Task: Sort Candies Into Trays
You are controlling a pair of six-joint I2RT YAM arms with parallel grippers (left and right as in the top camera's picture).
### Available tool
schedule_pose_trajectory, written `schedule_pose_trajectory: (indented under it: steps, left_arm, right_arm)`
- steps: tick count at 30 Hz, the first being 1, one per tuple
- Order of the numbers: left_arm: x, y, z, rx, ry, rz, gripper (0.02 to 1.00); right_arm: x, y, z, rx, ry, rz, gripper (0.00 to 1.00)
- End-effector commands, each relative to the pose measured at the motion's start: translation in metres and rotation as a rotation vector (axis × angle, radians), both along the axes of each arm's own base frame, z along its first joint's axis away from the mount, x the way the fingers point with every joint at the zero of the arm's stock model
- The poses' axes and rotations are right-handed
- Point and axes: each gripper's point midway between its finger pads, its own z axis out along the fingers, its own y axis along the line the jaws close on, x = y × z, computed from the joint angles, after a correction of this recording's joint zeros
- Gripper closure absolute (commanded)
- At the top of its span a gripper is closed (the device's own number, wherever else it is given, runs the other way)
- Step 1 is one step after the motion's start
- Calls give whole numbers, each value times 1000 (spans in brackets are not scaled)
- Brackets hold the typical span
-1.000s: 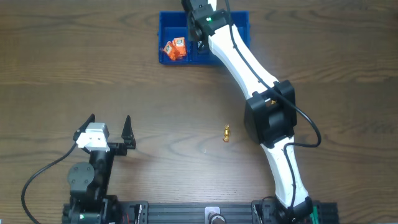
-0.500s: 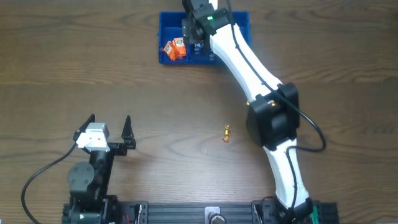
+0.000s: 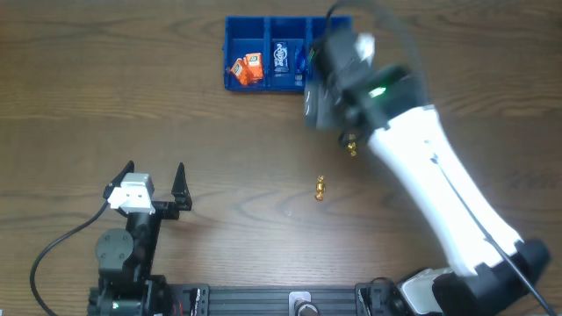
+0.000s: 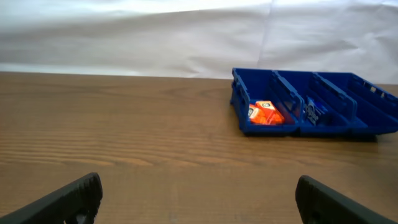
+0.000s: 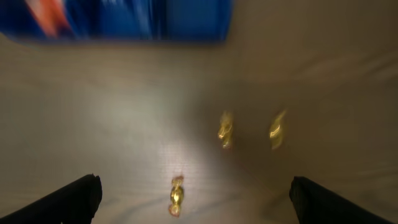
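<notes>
A blue tray (image 3: pixel 290 83) with three compartments stands at the far edge of the table. Orange candies (image 3: pixel 246 68) lie in its left compartment and a blue candy (image 3: pixel 282 57) in the middle one. Gold candies (image 3: pixel 320 189) lie loose on the wood, another gold candy (image 3: pixel 352 147) beside the right arm. My right gripper (image 5: pixel 193 190) hangs open and high over the table just near of the tray, nothing between its fingers, with three gold candies (image 5: pixel 225 129) below it. My left gripper (image 3: pixel 155 180) is open at the near left, facing the tray (image 4: pixel 311 121).
The right arm (image 3: pixel 439 184) is raised close to the overhead camera and hides the tray's right compartment and the table's right side. Bare wooden table (image 3: pixel 132 105) stretches across the left and middle.
The right arm has drawn back from over the tray and risen, swinging over the table's middle right. The middle compartment is uncovered and shows the blue candy. The left arm kept still.
</notes>
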Motion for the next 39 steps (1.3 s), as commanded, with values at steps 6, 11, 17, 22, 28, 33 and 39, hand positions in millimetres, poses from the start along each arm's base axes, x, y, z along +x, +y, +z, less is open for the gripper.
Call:
schedule_pose_trajectory:
  steps: [6,11,17,22,28,33,39]
  left_arm:
    - [-1,-2,-16,7,46,-14,20]
    - [-1,-2,-16,7,46,-14,20]
    - [-1,-2,-16,7,46,-14,20]
    - [-1,-2,-16,7,46,-14,20]
    - [-1,-2,-16,7,46,-14,20]
    - [-1,-2,-16,7,46,-14,23]
    - [-1,-2,-16,7,46,-14,23]
  right_arm:
    - [-94,14,-155,43,336,-30,1]
    - [-92,15,-165,51,323,-28,9]
    - [-83,21,-179,53,314,-26,18]
    - [-78,19,-185,33,304,-30,45]
    - [-78,18,-185,25,302,-32,128]
    - [-76,15,-193,5,306,-40,172]
    - [-74,16,-198,5,306,-41,279]
